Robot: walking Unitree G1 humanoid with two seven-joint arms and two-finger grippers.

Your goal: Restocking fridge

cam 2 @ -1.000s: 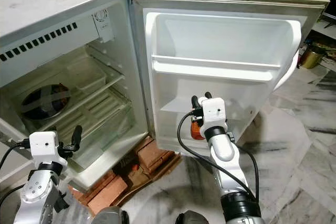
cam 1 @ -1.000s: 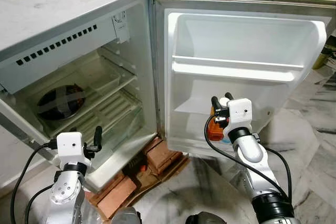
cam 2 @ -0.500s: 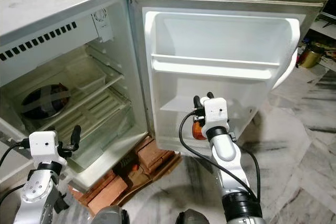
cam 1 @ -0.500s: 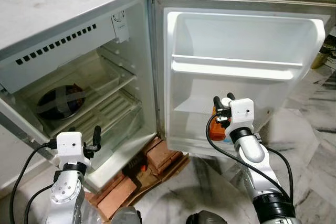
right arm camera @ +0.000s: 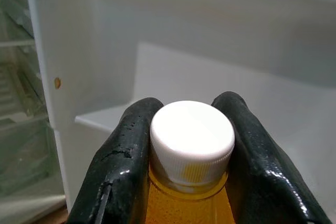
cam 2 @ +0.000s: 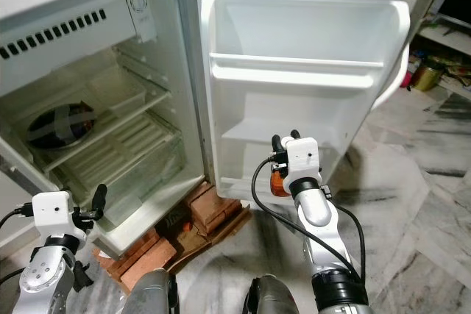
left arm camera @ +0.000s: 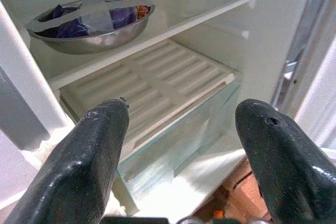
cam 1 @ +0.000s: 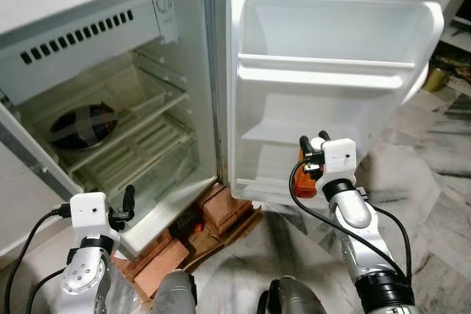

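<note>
My right gripper is shut on an orange bottle with a white cap, held upright just in front of the lower door shelf of the open fridge door. In the right wrist view the black fingers clamp the bottle's neck below the cap. My left gripper stands open and empty, low in front of the fridge cabinet. The left wrist view looks in at a glass shelf carrying a taped steel bowl and at the ribbed crisper cover.
The fridge stands on red bricks and cardboard. An upper door rack spans the door. Marble floor lies to the right, with clutter at the far right edge.
The whole picture has shifted as the camera dropped or tilted down; the fridge top now shows less. The right gripper keeps the bottle by the lower door shelf. The left arm sits lower in view.
</note>
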